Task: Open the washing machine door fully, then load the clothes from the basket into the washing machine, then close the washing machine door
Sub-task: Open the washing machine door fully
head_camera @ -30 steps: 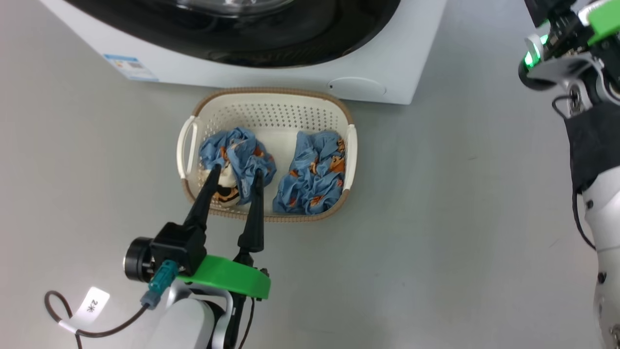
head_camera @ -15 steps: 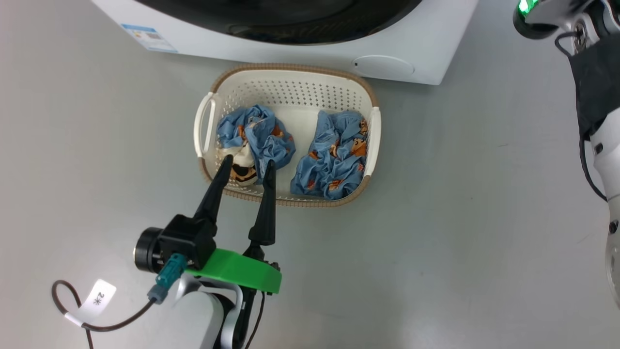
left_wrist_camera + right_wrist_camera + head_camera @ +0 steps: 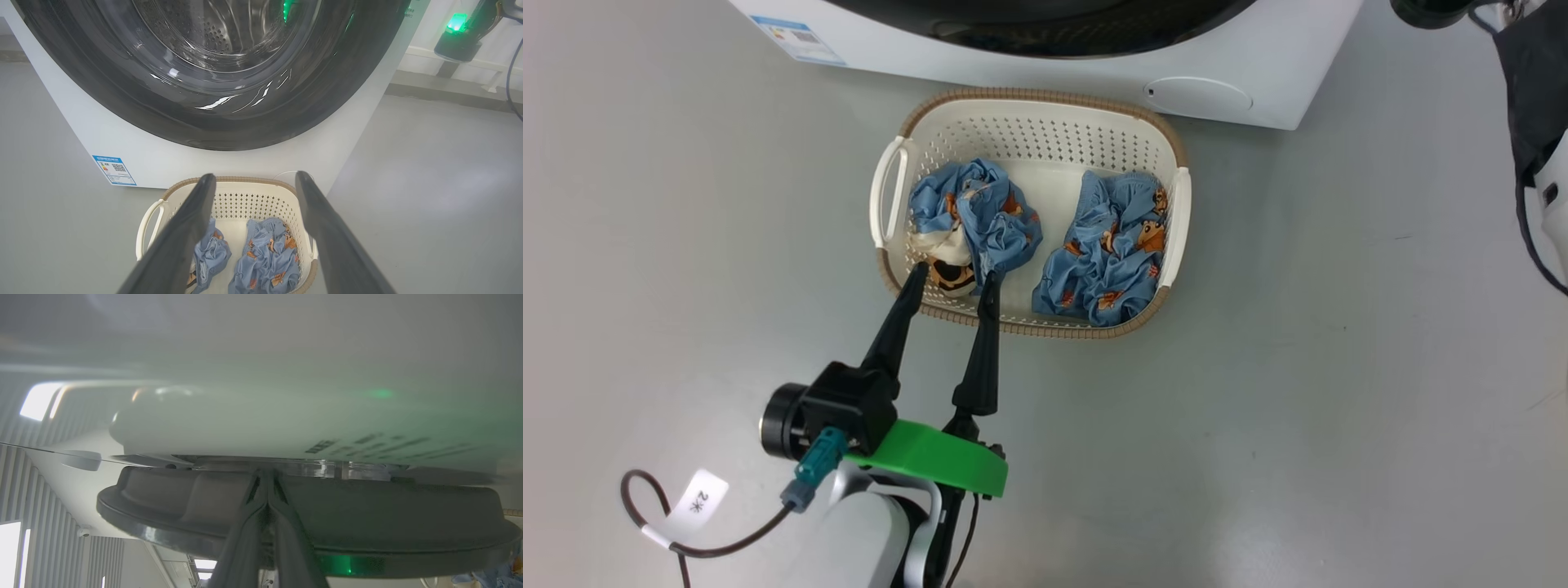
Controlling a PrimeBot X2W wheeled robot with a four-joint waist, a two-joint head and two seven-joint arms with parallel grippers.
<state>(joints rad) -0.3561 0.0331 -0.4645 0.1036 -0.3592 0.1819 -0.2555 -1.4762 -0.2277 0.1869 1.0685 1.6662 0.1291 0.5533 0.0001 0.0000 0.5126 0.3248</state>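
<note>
Floor (image 3: 1339,408): basket (image 3: 1045,135) holds clothes (image 3: 1111,257) (two bundles); left end effector (image 3: 956,271) spread.

Left claw (image 3: 956,279) spread wide, tips at basket (image 3: 1045,97) near rim, by left clothes bundle (image 3: 980,214); washing machine (image 3: 1282,57) behind.

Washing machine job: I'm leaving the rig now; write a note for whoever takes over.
Left end effector: open, tips at the near rim of the basket, over the left bundle.
Right end effector: shut, empty, tips at the washing machine door edge.
Both bundles of clothes lie in the basket, before the washing machine.
Done: nothing yet; door looks shut.
To do: open door fully, load clothes, close door.
</note>
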